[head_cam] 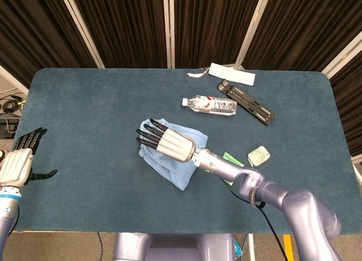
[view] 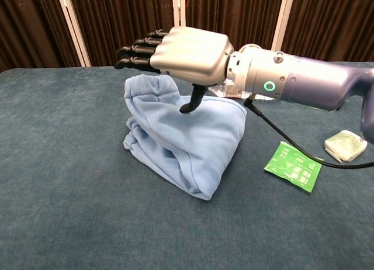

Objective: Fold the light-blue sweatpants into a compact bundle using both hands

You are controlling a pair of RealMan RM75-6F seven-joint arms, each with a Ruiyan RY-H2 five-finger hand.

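Note:
The light-blue sweatpants lie folded over on themselves in a thick bundle on the dark teal table. My right hand hovers just over the bundle with its fingers stretched out straight toward the left, holding nothing. In the chest view its thumb points down and its tip is at the top layer of cloth. My left hand hangs off the table's left edge, far from the pants, fingers apart and empty. It does not show in the chest view.
A green packet lies just right of the bundle, with a small white-green pack further right. Behind are a water bottle, a black folded stand and a white strip.

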